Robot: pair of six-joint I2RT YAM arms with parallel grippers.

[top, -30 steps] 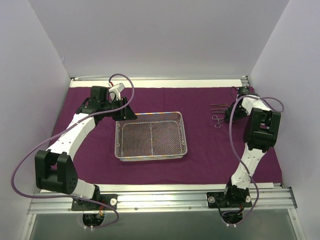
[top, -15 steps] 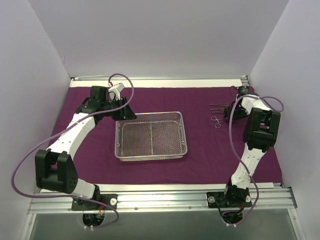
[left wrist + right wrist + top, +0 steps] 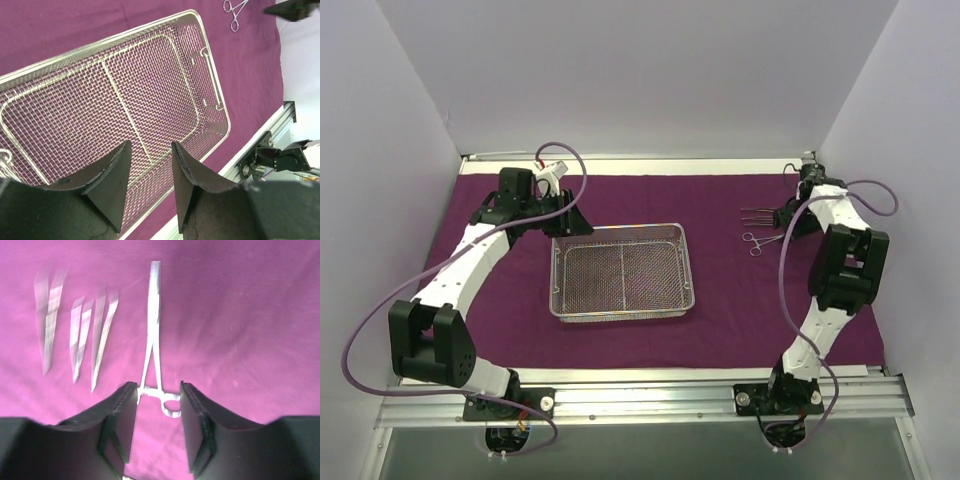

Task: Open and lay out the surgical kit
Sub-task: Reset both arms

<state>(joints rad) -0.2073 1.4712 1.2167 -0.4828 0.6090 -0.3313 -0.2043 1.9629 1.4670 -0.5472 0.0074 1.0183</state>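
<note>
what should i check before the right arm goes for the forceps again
1. Cloth wrap opened and spread flat on the table: ok.
2. Wire-mesh tray sitting on the cloth with no instrument in it: ok.
3. Left gripper open and holding nothing, above the tray: ok.
4. Right gripper open, with its fingers on either side of the ring handles of the forceps: ok.
5. Forceps lying flat on the cloth, free of the fingers: cannot tell. The handles are close to the pads.
6. Three thin instruments beside the forceps, out of the gripper's way: ok, though the view is blurred.
</note>
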